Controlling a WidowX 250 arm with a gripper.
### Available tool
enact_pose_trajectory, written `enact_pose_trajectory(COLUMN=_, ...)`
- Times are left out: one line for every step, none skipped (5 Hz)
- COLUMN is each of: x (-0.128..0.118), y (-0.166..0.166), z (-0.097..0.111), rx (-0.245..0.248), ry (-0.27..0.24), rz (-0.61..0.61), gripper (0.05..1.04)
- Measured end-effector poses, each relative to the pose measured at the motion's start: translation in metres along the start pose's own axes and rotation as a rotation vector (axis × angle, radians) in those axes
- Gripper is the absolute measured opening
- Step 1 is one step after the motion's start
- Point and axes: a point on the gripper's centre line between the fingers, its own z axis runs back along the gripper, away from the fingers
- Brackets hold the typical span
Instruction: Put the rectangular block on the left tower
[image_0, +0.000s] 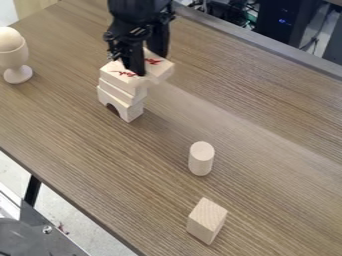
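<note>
Right, the rectangular block (162, 69) is pinched in the gripper (148, 61), at the top of the far-left tower, red marks showing on both sides of the fingers; whether it touches the tower, I can't tell. Below sits an arched block (133, 111). An egg cup (15, 59) holds a ball (9, 39) farther left; nearer and right stand a cylinder (200, 160) and another block (206, 222)

Red-marked block (161, 67) partly behind jaws
</note>
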Motion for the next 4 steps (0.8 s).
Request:
enact_pose_trajectory(x=0.008, y=0.004, z=-0.001, rx=0.005, ry=0.0, rz=0.022, gripper=0.554)
enact_pose_trajectory(x=0.01, y=0.004, z=-0.003, rx=0.005, ry=-0.001, rz=0.03, gripper=0.554)
enact_pose_trajectory(x=0.011, y=0.005, z=-0.01, rx=0.027, ry=-0.002, rz=0.04, gripper=0.554)
enact_pose_trajectory(x=0.013, y=0.005, z=-0.014, rx=0.039, ry=-0.009, rz=0.038, gripper=0.554)
